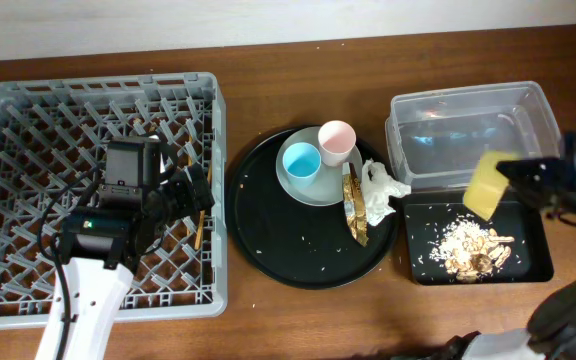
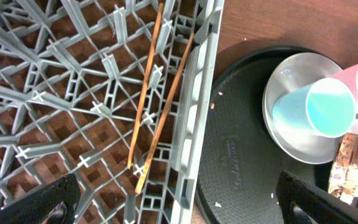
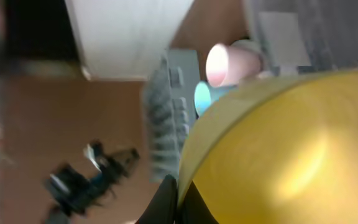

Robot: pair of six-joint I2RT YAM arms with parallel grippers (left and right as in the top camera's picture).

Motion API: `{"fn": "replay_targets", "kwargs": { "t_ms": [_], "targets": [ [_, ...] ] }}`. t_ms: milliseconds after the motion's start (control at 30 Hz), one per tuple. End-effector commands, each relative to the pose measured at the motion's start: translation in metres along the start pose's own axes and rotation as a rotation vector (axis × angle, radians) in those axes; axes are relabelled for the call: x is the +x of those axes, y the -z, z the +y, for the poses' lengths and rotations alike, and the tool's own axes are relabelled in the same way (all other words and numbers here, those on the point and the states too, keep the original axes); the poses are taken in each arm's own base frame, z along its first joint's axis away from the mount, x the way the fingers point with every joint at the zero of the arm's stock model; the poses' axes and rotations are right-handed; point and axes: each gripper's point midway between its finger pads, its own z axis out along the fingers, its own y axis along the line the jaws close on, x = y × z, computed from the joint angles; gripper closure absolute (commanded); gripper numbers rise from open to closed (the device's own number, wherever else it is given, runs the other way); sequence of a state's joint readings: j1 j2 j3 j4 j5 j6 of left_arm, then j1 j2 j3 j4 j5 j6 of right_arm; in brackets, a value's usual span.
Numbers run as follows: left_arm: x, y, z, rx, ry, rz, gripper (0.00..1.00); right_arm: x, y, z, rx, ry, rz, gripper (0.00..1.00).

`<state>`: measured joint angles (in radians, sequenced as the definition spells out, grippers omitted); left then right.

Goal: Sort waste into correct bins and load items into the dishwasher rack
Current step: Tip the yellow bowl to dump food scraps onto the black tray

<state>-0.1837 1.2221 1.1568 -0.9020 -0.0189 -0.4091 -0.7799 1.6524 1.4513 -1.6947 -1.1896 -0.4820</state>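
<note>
The yellow bowl (image 3: 278, 155) hangs tilted, pinched by the right gripper (image 1: 508, 175) above the black bin (image 1: 534, 252) of scraps (image 1: 473, 246). The left gripper (image 1: 190, 192) gapes wide over the chopsticks (image 2: 157, 99) lying in the rack (image 1: 28, 130).

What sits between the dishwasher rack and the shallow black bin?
Overhead shows the round black tray, carrying white plate, blue cup, pink cup, napkin and wrapper.

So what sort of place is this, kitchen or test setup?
Likely a staged tabletop test rig, not a kitchen: a dishwasher rack sits straight on a wooden table, beside a round black tray and two sorting bins, a clear tub and a shallow black tray.
</note>
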Motion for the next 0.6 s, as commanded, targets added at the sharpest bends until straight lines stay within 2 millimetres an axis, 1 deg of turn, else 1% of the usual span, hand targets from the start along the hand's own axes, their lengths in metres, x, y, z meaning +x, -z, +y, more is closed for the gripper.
{"fn": "replay_targets", "kwargs": {
  "t_ms": [0,33,67,133,200,233,267,333,400,433,467,567],
  "targets": [
    [-0.004,0.004,0.001,-0.003,0.009,-0.015,0.01,0.042,-0.032,0.037,0.179,0.182,0.18,0.96],
    [-0.004,0.004,0.001,-0.003,0.009,-0.015,0.01,0.06,-0.047,0.047,0.2,0.266,0.247,0.96],
    [-0.004,0.004,0.001,-0.003,0.009,-0.015,0.01,0.08,-0.064,0.053,0.245,0.328,0.326,0.96],
    [-0.004,0.004,0.001,-0.003,0.009,-0.015,0.01,0.128,-0.111,0.059,0.368,0.45,0.512,0.96],
    [-0.004,0.004,0.001,-0.003,0.009,-0.015,0.01,0.156,-0.147,0.061,0.446,0.54,0.562,0.96],
    [-0.004,0.004,0.001,-0.003,0.009,-0.015,0.01,0.168,-0.165,0.057,0.515,0.603,0.565,0.96],
    [-0.004,0.004,0.001,-0.003,0.009,-0.015,0.01,0.185,-0.182,0.053,0.571,0.697,0.575,0.95],
    [-0.004,0.004,0.001,-0.003,0.009,-0.015,0.01,0.209,-0.204,0.044,0.634,0.819,0.587,0.96],
    [-0.004,0.004,0.001,-0.003,0.009,-0.015,0.0,0.23,-0.226,0.029,0.7,0.862,0.597,0.95],
    [-0.004,0.004,0.001,-0.003,0.009,-0.015,0.01,0.239,-0.235,0.022,0.699,0.868,0.619,0.96],
    [-0.004,0.004,0.001,-0.003,0.009,-0.015,0.01,0.252,-0.249,0.006,0.713,0.881,0.661,0.95],
    [-0.004,0.004,0.001,-0.003,0.009,-0.015,0.01,0.26,-0.269,-0.023,0.766,0.863,0.723,0.95]
  ]
}}
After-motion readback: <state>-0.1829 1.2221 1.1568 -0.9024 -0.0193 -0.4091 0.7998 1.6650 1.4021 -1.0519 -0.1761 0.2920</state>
